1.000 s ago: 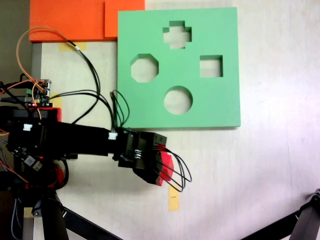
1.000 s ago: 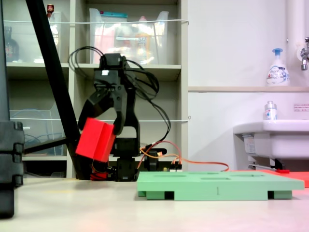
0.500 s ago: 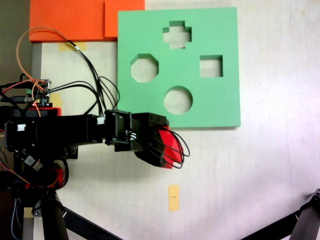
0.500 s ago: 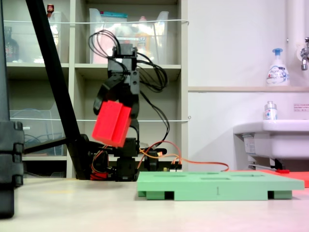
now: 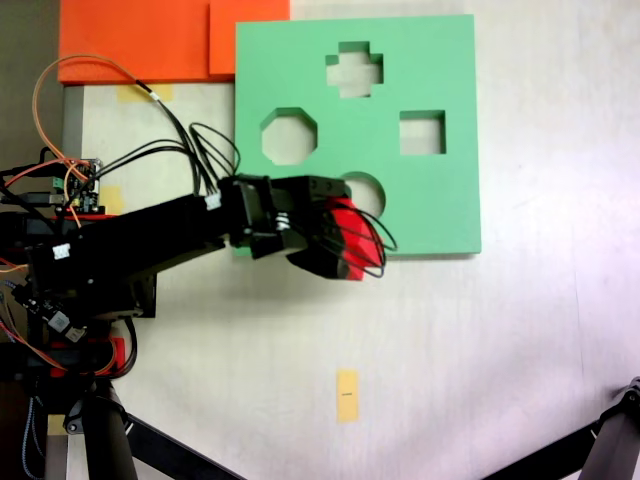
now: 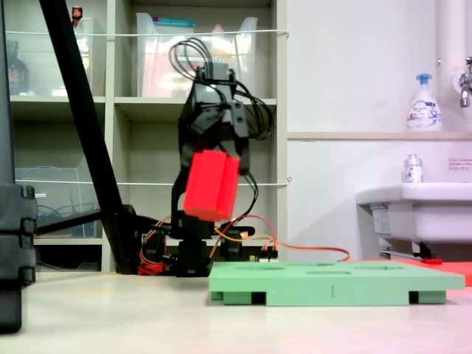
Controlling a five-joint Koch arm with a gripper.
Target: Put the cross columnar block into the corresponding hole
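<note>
- Gripper (image 6: 214, 166) is clamped on the red cross block (image 6: 212, 185); the black jaws close over its upper end in the side-on fixed view.
- The block hangs in the air, tilted a little off upright, well above the table (image 6: 110, 313) and higher than the top face of the green board (image 6: 332, 284).
- In the top-down fixed view the gripper (image 5: 335, 240) and block (image 5: 349, 236) sit over the board's (image 5: 450, 60) near edge, partly covering the round cutout (image 5: 366, 189).
- The plus-shaped hole (image 5: 354, 69) is open, near the board's far edge, well apart from the block.
- The octagonal cutout (image 5: 289, 136) is to the left of the arm's tip and the square cutout (image 5: 422, 132) to the right, both uncovered.
- Black cables (image 5: 375, 240) loop around the gripper head.
- Orange foam sheets (image 5: 140, 40) lie at the upper left, touching the board's corner.
- A small yellow tape marker (image 5: 346, 395) lies on the bare table, well apart from the board.
- A soap bottle (image 6: 424, 103) stands on a ledge above a sink (image 6: 413, 214) in the background.
</note>
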